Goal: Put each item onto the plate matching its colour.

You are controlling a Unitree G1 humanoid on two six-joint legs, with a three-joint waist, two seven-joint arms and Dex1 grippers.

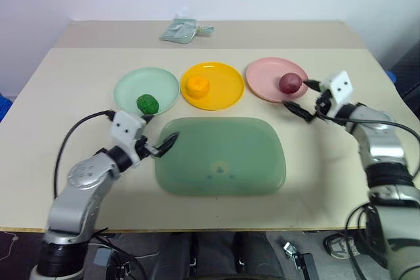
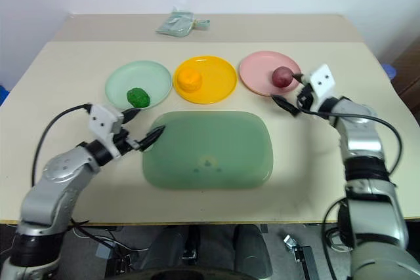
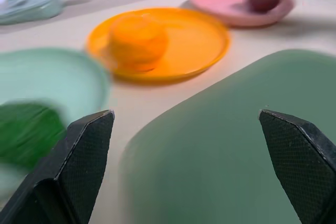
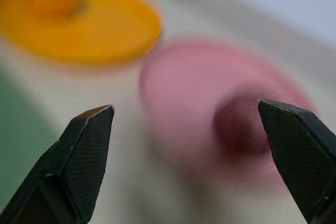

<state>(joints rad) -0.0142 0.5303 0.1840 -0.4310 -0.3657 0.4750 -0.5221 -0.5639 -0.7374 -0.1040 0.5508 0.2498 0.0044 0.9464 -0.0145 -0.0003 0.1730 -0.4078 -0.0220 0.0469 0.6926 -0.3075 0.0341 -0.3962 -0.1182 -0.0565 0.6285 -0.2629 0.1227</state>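
Three plates stand in a row on the table. On the mint green plate (image 1: 141,82) lies the knobbly dark green ball (image 1: 147,103). The orange ball (image 1: 197,86) rests on the yellow-orange plate (image 1: 226,87). The maroon ball (image 1: 290,82) sits on the pink plate (image 1: 264,73). My left gripper (image 1: 161,129) is open with nothing in it, by the left end of the big green tray, just in front of the mint plate. My right gripper (image 1: 302,96) hangs open and empty at the pink plate's near right rim, close beside the maroon ball (image 4: 247,124).
A large translucent green tray (image 1: 220,155) lies in front of the plates at the table's middle. A pale-green packet (image 1: 184,31) lies at the far edge. Bare tabletop lies left of the mint plate and right of the tray.
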